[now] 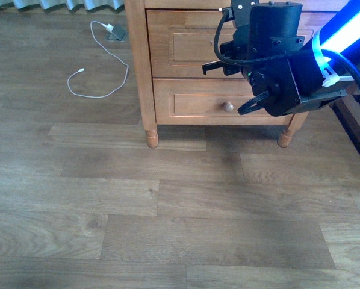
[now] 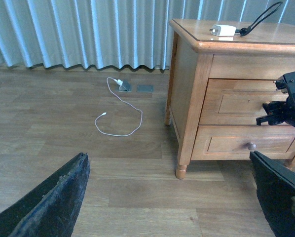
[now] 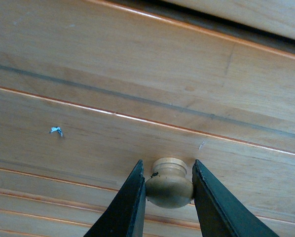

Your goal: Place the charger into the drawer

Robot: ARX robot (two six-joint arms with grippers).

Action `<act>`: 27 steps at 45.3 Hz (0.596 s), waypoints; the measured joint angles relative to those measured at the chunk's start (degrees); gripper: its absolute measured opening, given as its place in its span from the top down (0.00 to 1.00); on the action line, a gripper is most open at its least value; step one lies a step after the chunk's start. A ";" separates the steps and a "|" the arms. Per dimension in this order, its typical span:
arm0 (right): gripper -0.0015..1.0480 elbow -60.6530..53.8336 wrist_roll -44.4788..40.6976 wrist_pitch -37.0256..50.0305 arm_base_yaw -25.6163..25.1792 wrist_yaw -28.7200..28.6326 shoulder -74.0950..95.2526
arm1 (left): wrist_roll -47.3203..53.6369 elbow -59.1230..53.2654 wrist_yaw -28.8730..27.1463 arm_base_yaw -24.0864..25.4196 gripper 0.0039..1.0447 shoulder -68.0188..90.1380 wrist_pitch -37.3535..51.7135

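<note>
The charger (image 2: 223, 30), a small white block with a black looped cable (image 2: 260, 17), lies on top of the wooden cabinet in the left wrist view. It is out of sight in the front view. The drawer (image 1: 180, 42) is the upper, taller-fronted one, and it looks closed. My right gripper (image 3: 168, 177) is shut on the drawer's round knob (image 3: 169, 190), one finger on each side. In the front view the right arm (image 1: 276, 54) covers that knob. My left gripper (image 2: 169, 207) is open and empty, high over the floor, well back from the cabinet.
The shorter lower drawer (image 1: 192, 102) with its small knob (image 1: 227, 107) is closed. A white plug with a long white cable (image 1: 99, 60) lies on the floor left of the cabinet, near the curtain (image 2: 88, 29). Dark furniture (image 1: 357, 126) stands at the right edge.
</note>
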 joint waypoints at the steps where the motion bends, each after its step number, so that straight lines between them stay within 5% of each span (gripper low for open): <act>1: 0.78 0.00 0.00 -0.04 0.00 0.00 0.00 | 0.00 0.00 0.00 0.00 0.06 0.00 0.00; 27: 0.78 -1.44 -0.22 0.70 0.11 -0.94 -0.35 | 0.00 -0.02 0.00 0.00 0.06 0.00 0.00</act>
